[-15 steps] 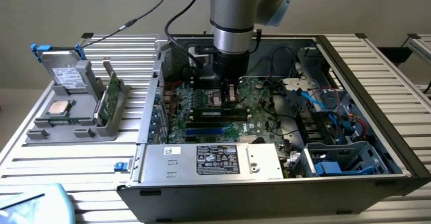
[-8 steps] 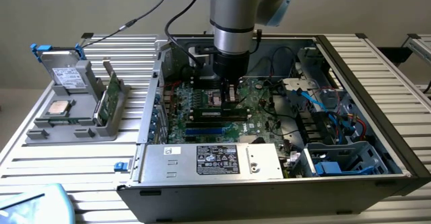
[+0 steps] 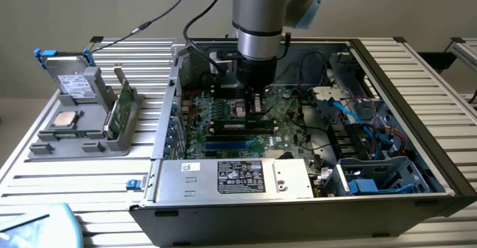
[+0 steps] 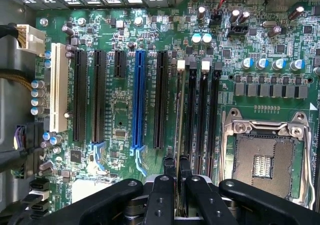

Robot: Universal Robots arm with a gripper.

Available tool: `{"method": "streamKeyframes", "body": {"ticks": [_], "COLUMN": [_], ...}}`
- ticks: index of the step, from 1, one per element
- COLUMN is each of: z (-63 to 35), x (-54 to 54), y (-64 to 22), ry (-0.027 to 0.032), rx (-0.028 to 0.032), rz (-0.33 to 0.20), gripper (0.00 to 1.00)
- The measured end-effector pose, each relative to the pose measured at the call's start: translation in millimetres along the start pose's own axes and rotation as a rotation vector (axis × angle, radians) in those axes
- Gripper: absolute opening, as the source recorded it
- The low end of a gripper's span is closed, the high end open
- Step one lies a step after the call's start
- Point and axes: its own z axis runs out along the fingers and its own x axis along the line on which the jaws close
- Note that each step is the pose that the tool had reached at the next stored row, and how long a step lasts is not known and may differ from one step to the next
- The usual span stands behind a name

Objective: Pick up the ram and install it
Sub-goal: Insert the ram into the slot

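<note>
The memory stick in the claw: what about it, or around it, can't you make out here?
- The memory stick: the wrist view sees it edge-on, so its chips and label are hidden.
- How close it is to the green board: in the exterior view the gripper and arm block that spot.
- The sticker on the metal box: print too small to read, exterior view.

Exterior view high over the open case (image 3: 298, 217); wrist view close above the shared motherboard (image 4: 120, 102).

Beige wall (image 3: 67, 8), slatted aluminium table (image 3: 75, 175)
</note>
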Motion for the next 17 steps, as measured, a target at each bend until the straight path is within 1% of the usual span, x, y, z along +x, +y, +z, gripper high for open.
{"method": "streamKeyframes", "body": {"ticks": [7,17], "z": [-0.1,0.1], "x": [-0.9,-1.8], "y": [-0.3,-0.4], "ry": [0.0005,0.0040], "rx": [0.0000,0.0000], "rz": [0.000,-0.002], "gripper": [0.14,0.14]}}
